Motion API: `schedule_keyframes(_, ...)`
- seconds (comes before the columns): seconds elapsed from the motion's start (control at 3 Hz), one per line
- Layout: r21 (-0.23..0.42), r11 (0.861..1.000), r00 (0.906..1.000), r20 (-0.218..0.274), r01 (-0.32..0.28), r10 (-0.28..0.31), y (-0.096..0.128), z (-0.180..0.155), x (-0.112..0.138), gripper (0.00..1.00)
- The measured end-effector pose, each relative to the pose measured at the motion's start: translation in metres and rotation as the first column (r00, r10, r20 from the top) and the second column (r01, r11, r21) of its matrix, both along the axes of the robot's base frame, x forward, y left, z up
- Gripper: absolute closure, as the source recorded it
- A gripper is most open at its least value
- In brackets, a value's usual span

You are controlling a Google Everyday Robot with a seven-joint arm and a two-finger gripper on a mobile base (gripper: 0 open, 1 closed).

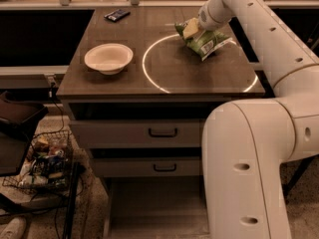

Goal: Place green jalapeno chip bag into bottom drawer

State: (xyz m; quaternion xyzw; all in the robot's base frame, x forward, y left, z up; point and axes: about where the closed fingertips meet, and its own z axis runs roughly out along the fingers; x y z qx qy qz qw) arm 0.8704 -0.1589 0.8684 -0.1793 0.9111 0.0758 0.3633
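The green jalapeno chip bag (208, 42) is crumpled light-green foil with a white label patch. It lies on the desk (169, 78) near the far right corner. Its long axis runs diagonally, with the darker end pointing far-left under the tool (191, 29). Whether the tool is clamped on the bag cannot be told.

Looks like an office pantry to me: counter (164, 81) with drawers (124, 133), bowl (108, 58) on top, wire basket (45, 166) of snacks on the floor at left. My gripper (192, 30) is far right, at the bag (210, 42).
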Motion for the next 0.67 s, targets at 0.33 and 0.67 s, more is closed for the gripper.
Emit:
schedule_keyframes(0.33,0.000,1.000,1.0000,-0.005,-0.002,0.002,0.0019,-0.0038,0.0007,0.64)
schedule_keyframes(0.67,0.000,1.000,0.9999,-0.010,-0.005,0.005,0.0042,-0.0079,0.0015,0.88)
